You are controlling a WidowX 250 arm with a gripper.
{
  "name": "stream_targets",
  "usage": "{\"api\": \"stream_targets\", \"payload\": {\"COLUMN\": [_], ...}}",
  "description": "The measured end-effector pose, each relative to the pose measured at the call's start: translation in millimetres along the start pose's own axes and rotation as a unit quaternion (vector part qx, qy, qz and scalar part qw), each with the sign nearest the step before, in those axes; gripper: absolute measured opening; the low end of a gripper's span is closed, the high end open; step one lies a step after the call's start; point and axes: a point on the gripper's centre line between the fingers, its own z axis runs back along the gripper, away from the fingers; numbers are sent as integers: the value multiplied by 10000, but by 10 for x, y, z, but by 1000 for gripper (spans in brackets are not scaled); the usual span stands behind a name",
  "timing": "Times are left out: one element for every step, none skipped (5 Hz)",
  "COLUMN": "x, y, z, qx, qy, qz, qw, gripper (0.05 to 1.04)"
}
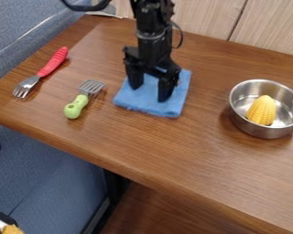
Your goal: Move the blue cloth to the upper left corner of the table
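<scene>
The black gripper hangs over the middle of the folded blue cloth, its two fingers spread apart and pointing down. Both fingertips are at or just above the cloth; whether they touch it I cannot tell. The cloth lies flat on the wooden table, in its upper middle part, and the gripper hides some of its far side.
Left of the cloth lies a green-handled spatula, and farther left a fork with a red handle. At the right stands a metal pot holding yellow corn. A wooden panel borders the table's back edge.
</scene>
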Motion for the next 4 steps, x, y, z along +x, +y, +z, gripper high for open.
{"api": "stream_targets", "payload": {"x": [209, 317, 358, 389], "y": [86, 211, 462, 827], "z": [-14, -24, -32, -38], "qx": [-53, -43, 72, 193], "qy": [-53, -77, -48, -55], "qz": [83, 125, 326, 676], "qw": [9999, 9999, 9994, 9975], "gripper": [1001, 999, 999, 999]}}
